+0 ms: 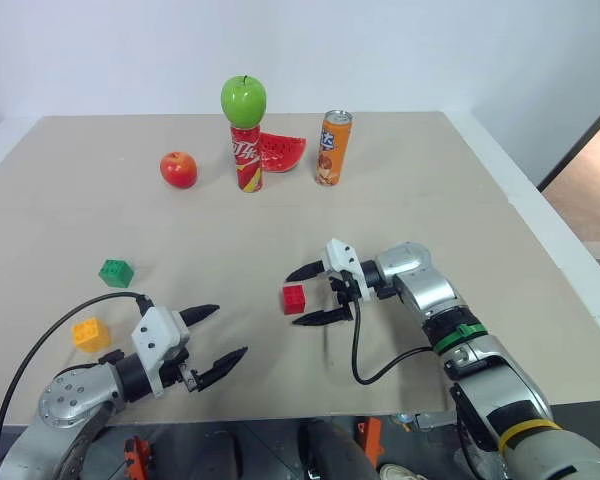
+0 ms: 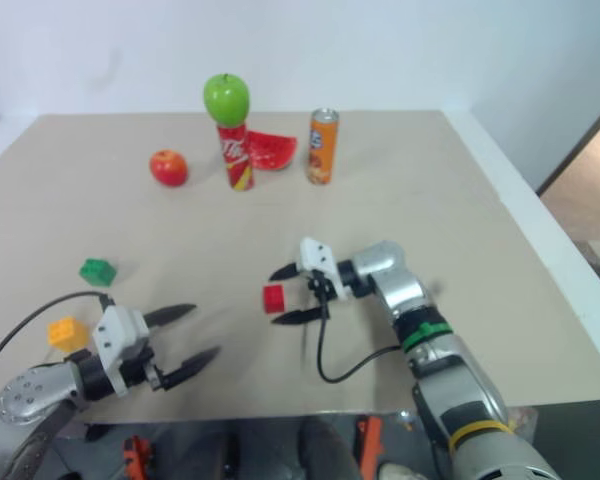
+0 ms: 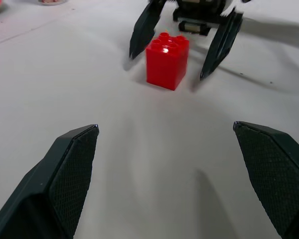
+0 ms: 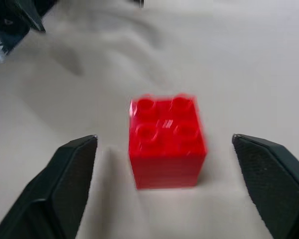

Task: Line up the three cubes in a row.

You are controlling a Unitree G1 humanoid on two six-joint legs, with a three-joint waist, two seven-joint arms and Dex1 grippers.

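- Head views take in the whole counter (image 1: 400,220): the red cube (image 1: 294,298) sits near the middle, the green cube (image 1: 116,272) and yellow cube (image 1: 90,333) well apart at the left.
- Right gripper (image 1: 307,295) fingers spread wide either side of the red cube, not touching it.
- Left gripper (image 1: 216,338) fingers wide apart, holding nothing.
- Right wrist view: the red cube's four studs show, slightly blurred.

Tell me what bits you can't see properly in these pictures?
- Watermelon slice: its left part is hidden behind the red can, head views.
- Orange can: label print too small to read.
- Red cube: blurred in the right wrist view; its far side is hidden.
- Yellow cube: studs too small to count.
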